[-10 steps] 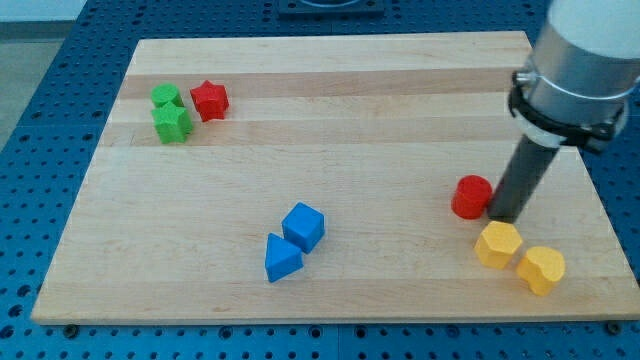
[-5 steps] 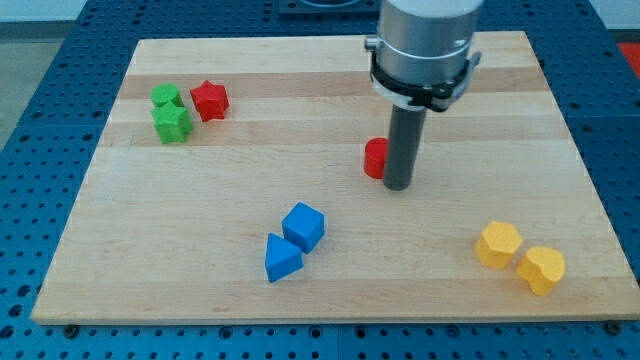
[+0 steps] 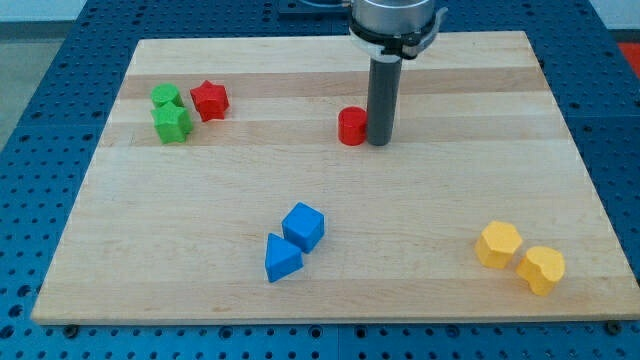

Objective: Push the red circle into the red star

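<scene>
The red circle [image 3: 351, 127] lies on the wooden board a little right of centre, toward the view's top. My tip [image 3: 379, 143] stands directly against its right side. The red star [image 3: 210, 99] sits far to the view's left near the top, about a quarter of the board's width away from the circle. The rod rises from the tip to the arm's body at the view's top.
Two green blocks [image 3: 170, 113] sit touching the red star's left side. A blue cube [image 3: 303, 226] and a blue triangular block [image 3: 282, 258] lie at the bottom centre. Two yellow blocks [image 3: 497, 244] [image 3: 541, 269] lie at the bottom right. The wooden board [image 3: 450, 200] ends in blue pegboard.
My tip and the red circle have moved together from the board's right side up and to the view's left, closer to the red star. The other blocks have not moved.
</scene>
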`<state>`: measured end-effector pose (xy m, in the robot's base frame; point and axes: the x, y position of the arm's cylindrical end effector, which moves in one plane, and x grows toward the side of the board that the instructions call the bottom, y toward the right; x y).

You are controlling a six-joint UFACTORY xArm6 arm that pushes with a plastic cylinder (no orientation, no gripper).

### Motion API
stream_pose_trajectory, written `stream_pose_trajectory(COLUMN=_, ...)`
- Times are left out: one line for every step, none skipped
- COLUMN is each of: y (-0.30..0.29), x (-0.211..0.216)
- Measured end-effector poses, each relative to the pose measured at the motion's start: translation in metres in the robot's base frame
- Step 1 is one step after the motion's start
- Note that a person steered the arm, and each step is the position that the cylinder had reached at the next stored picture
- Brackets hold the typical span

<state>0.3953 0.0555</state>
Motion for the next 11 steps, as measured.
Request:
stream_pose_trajectory(y=-0.001, x=-0.009)
stream_pose_trajectory(y=-0.003, x=-0.011)
stream_pose_trajectory(y=-0.026, x=-0.011)
stream_pose_trajectory(y=-0.052, x=-0.011)
stream_pose_trajectory(y=-0.07, x=-0.011)
stream_pose_trajectory(y=-0.083, x=-0.013)
stream_pose_trajectory(y=-0.084, x=-0.022)
stream_pose_trajectory(y=-0.089, x=-0.028)
stream_pose_trajectory(y=-0.118, x=-0.028)
stream_pose_trajectory(y=-0.155, x=-0.028)
stream_pose_trajectory(y=-0.186, x=-0.028)
